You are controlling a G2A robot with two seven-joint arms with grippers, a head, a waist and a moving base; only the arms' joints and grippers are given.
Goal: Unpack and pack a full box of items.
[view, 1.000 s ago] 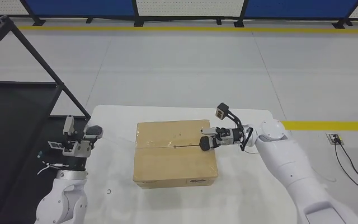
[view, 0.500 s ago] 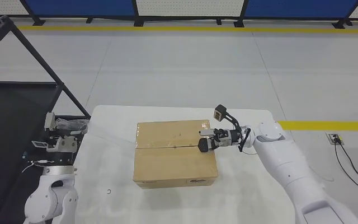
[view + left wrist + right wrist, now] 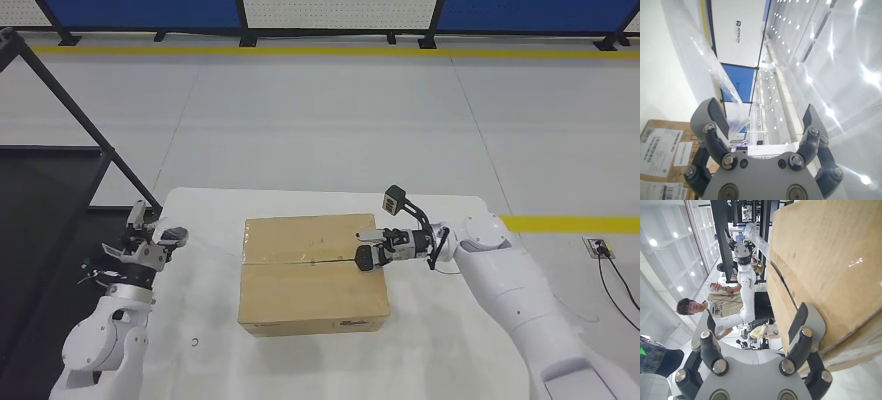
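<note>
A closed brown cardboard box (image 3: 313,272) sits mid-table, its top flaps meeting at a seam. My right gripper (image 3: 364,250) is open at the right end of that seam. In the right wrist view, one finger (image 3: 797,321) of this gripper (image 3: 755,313) rests on the box top (image 3: 821,256) beside the seam. My left gripper (image 3: 150,240) is raised by the table's left edge and is open (image 3: 762,108). A strip of clear tape (image 3: 725,83) clings to one of its pads and runs back toward the box (image 3: 664,144); the tape (image 3: 757,240) also shows in the right wrist view.
The white table (image 3: 450,340) has bare surface in front of and to both sides of the box. A black metal rack (image 3: 50,200) stands off the table's left side. A yellow line (image 3: 570,224) marks the floor to the right.
My left gripper swung out left past the table edge, then came back toward the table and tilted, with the tape strip trailing. My right gripper stayed at the box seam.
</note>
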